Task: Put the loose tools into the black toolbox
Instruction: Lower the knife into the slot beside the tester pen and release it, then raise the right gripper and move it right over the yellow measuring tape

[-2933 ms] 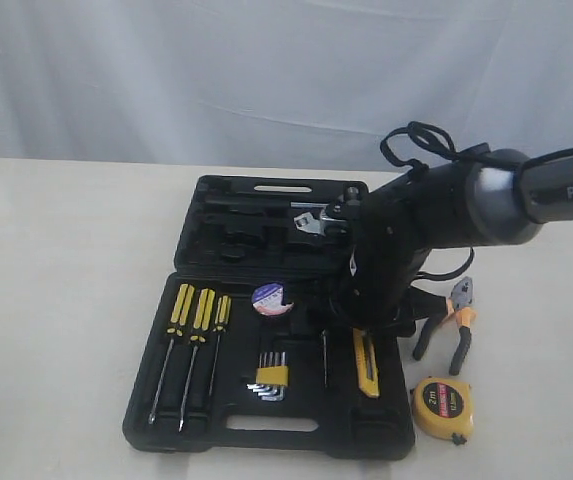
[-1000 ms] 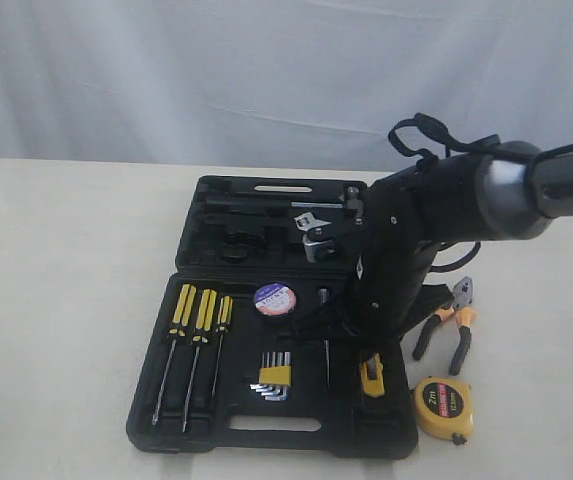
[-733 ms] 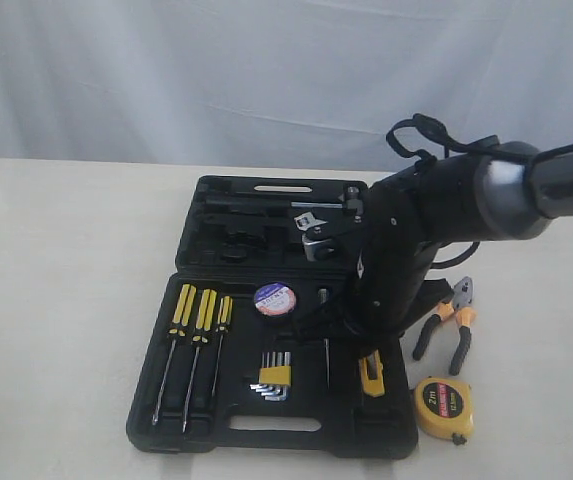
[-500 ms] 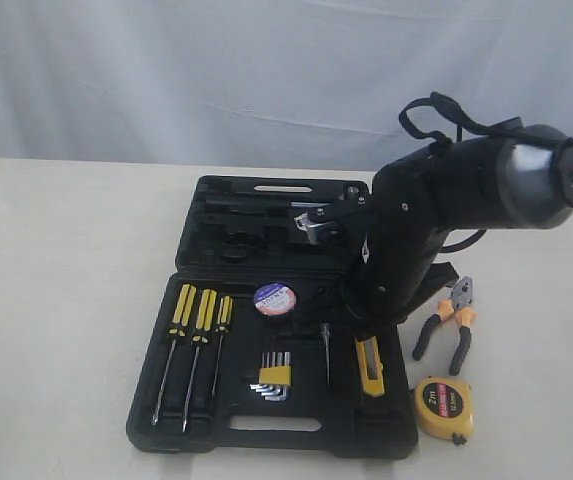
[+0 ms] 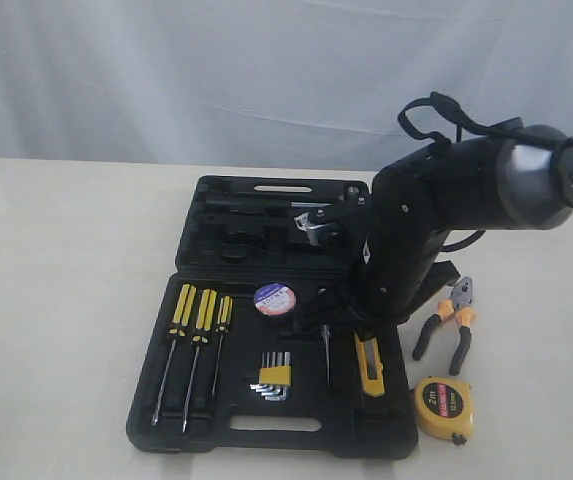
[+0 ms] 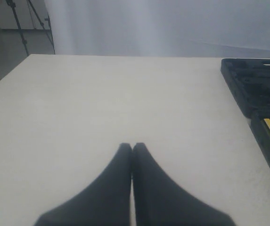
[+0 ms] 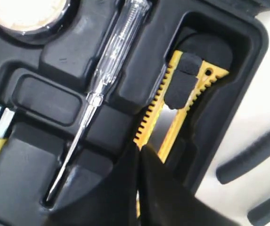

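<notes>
exterior view | cream table [image 5: 56,300] — white curtain [image 5: 216,70] behind | left gripper [image 6: 132,147], right gripper [image 7: 139,150] pressed together

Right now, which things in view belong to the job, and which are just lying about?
Job: black toolbox, utility knife, tape roll, pliers, tape measure.
Not the job: three yellow-handled screwdrivers, hex key set, clear test screwdriver.
</notes>
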You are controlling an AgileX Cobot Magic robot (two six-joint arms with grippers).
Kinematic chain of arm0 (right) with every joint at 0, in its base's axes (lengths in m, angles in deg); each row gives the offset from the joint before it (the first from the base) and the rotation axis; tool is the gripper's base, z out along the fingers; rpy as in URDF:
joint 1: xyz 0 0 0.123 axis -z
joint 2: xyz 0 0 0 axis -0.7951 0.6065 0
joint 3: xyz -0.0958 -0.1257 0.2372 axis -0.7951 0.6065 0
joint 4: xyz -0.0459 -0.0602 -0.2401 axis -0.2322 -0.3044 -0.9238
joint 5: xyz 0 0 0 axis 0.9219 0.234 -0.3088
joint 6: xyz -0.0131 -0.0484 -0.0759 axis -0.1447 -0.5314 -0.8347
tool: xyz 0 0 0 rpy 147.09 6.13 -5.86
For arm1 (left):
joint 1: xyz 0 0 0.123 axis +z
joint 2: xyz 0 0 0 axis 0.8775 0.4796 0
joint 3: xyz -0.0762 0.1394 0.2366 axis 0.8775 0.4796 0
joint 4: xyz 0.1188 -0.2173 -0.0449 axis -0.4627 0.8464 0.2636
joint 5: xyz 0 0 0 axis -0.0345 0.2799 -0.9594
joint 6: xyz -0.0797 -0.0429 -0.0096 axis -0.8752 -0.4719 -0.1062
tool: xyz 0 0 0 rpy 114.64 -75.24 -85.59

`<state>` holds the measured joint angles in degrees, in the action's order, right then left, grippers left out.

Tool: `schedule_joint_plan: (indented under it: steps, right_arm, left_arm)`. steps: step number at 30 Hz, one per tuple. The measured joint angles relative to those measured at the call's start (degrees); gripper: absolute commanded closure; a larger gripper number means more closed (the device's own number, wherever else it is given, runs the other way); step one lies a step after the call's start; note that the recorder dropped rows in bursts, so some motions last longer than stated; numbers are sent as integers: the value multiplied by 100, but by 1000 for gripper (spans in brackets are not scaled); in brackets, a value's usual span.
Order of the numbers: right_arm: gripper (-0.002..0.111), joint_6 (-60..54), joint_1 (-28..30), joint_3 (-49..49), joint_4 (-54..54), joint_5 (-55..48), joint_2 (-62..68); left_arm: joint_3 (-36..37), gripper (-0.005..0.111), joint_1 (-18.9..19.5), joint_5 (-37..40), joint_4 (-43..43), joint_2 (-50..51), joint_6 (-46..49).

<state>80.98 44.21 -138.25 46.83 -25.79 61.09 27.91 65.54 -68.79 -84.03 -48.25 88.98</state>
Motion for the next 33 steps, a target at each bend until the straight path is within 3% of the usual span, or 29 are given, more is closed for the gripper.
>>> schedule_joint_plan:
  steps: [23,33]
  right_arm:
    - [109,0,0,0,-14,-42,309]
    - [109,0,0,10,-14,-183,-586]
  left_arm:
    - [0,107,0,0,0,0,0]
    - [0,107,0,0,0,0,0]
